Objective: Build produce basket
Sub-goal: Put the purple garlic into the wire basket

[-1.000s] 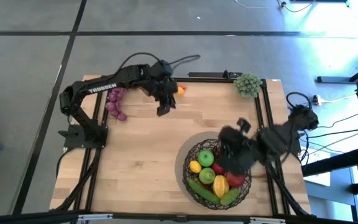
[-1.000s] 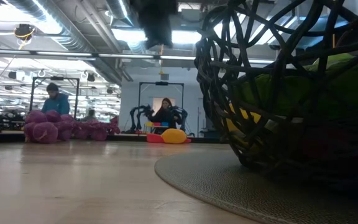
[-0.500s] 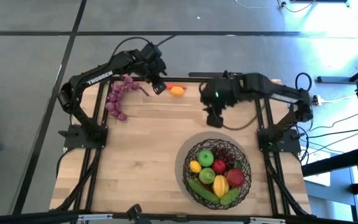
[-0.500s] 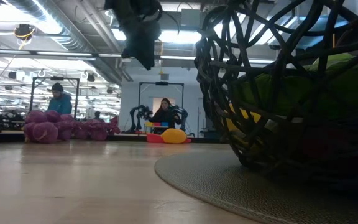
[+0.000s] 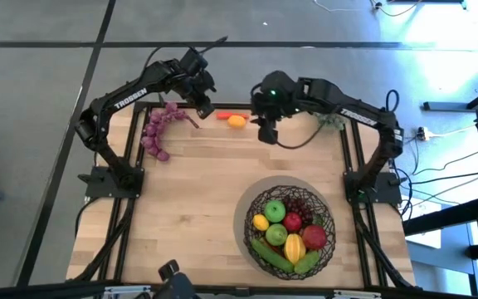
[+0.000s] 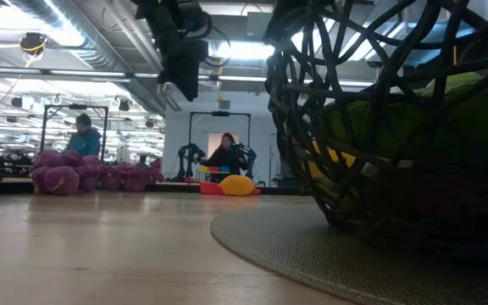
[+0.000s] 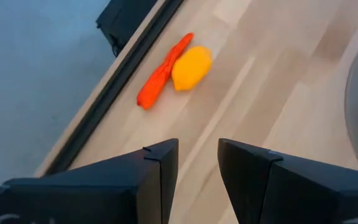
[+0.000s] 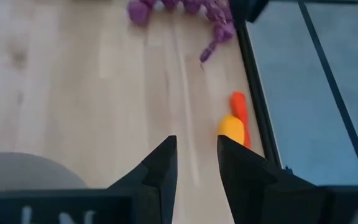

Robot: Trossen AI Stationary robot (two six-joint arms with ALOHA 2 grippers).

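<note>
Judging by what already lies inside it, the basket (image 5: pixel 290 230) at the near right of the table is well on its way; it holds a green apple (image 5: pixel 275 211), a red apple (image 5: pixel 313 237), a lemon, a yellow star fruit, a long green cucumber (image 5: pixel 272 256) along its near edge and a dark bunch of grapes (image 5: pixel 304 203) at its far side; in the low view its dark woven wall (image 6: pixel 371 110) fills the right of the picture, standing on a round grey mat (image 6: pixel 312 254).

Four pieces of produce are left out on the wood, all at the far edge: a purple grape bunch (image 5: pixel 156 133) at the far left, and, near the middle of that edge, an orange lemon (image 5: pixel 237 121) touching a red-orange carrot (image 5: pixel 224 116); a green leafy bunch (image 5: pixel 332 121) also sits at the far right corner, partly under the right arm.

Both arms are up at that far edge; the left gripper (image 7: pixel 197 165) hangs just left of the lemon and carrot, its fingers a narrow gap apart and pinching nothing; the right gripper (image 8: pixel 196 163) hangs just right of the same pair, fingers likewise slightly parted and empty; so I judge the lemon or carrot to be next, with the purple grapes to follow.
</note>
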